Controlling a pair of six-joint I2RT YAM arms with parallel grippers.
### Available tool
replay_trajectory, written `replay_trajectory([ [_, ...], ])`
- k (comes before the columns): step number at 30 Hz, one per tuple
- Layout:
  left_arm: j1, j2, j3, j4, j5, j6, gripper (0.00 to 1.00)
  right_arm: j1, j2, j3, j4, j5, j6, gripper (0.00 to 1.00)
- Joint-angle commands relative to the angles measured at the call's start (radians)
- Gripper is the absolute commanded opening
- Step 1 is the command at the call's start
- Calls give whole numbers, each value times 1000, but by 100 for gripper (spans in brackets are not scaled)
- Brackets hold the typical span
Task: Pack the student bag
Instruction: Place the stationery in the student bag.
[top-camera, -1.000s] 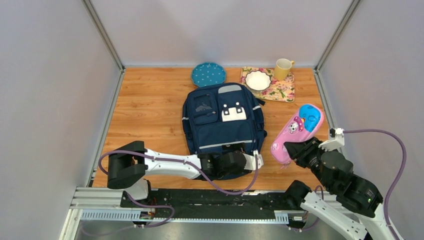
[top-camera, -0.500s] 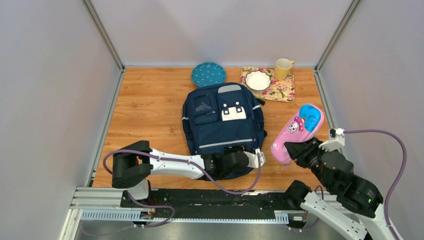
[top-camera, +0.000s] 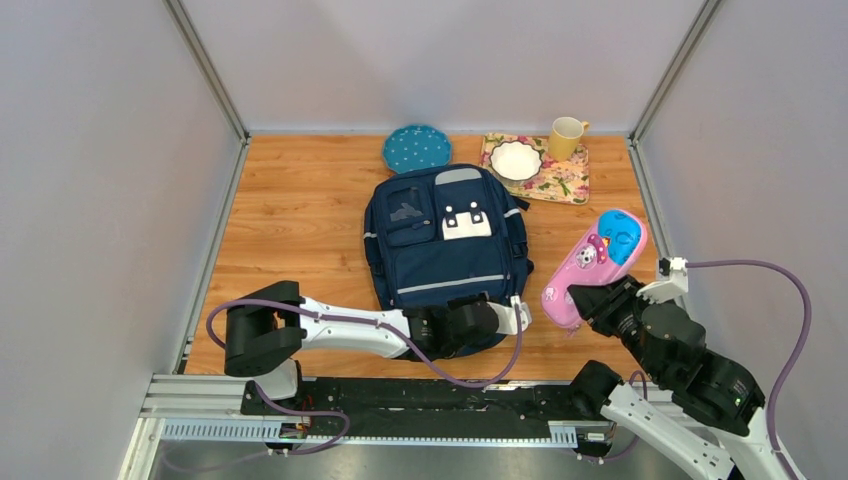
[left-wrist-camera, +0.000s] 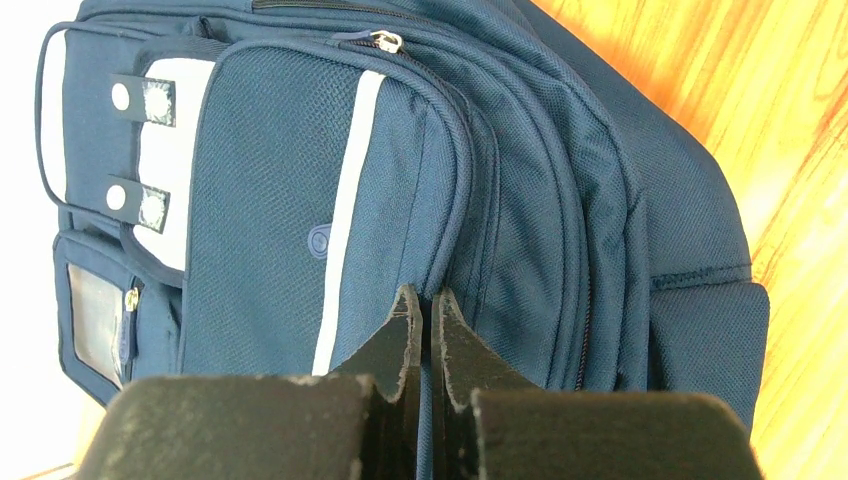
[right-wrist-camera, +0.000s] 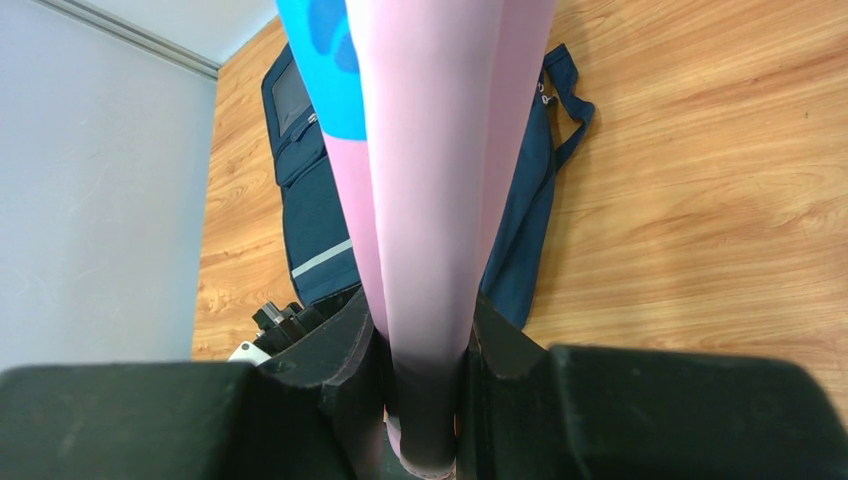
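**Top external view.** The student bag (top-camera: 445, 250) lies flat on the bench (top-camera: 300, 220), front side up, directly ahead of the left gripper (top-camera: 476, 304). That gripper sits at the bag's near bottom edge, on its right-hand part. The right gripper (top-camera: 582, 298) is off to the right of the bag, apart from it. It grasps a pink pencil case (top-camera: 597, 262) by its near end, and the case points away from the gripper towards the far right. Beyond the bag, well ahead of both grippers, stand a blue dotted plate (top-camera: 416, 149), a white bowl (top-camera: 516, 160) on a floral mat (top-camera: 562, 184), and a yellow mug (top-camera: 565, 137).

**Left wrist view.** The left gripper (left-wrist-camera: 423, 305) is clenched, with only a thin slit between its fingers (left-wrist-camera: 395, 335). Its tips rest against the seam beside the bag's (left-wrist-camera: 560, 230) front pocket. Whether fabric or a zip pull is pinched cannot be told. A pale stripe (left-wrist-camera: 345, 200) runs ahead and to the left of the tips. The white patch (left-wrist-camera: 165, 150) lies further left. A metal zip pull (left-wrist-camera: 387, 41) shows at the far end of the pocket.

**Right wrist view.** The right gripper (right-wrist-camera: 425, 325) clamps the pencil case (right-wrist-camera: 430, 150) from both sides, and the case rises straight out from between the jaws. The bag (right-wrist-camera: 310, 220) lies on the bench (right-wrist-camera: 700, 200) behind the case, to the gripper's left.
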Motion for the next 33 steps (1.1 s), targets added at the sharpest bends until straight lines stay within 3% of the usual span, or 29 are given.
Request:
replay_trajectory([
  [1,39,-33,29,-1,-79,-23,0,0,-26,-2,22,24,14,3],
  [12,119,-197,60,-53,45,-93,0,2,-29,-13,6,23,25,3],
  [19,209,-286,92,-103,157,-237,0,0,-38,-16,31,-48,23,0],
  [26,242,-327,137,-107,199,-333,0,0,49,-97,131,-363,141,0],
  [33,240,-333,160,-104,171,-325,0,-1,94,-288,416,-643,265,0],
])
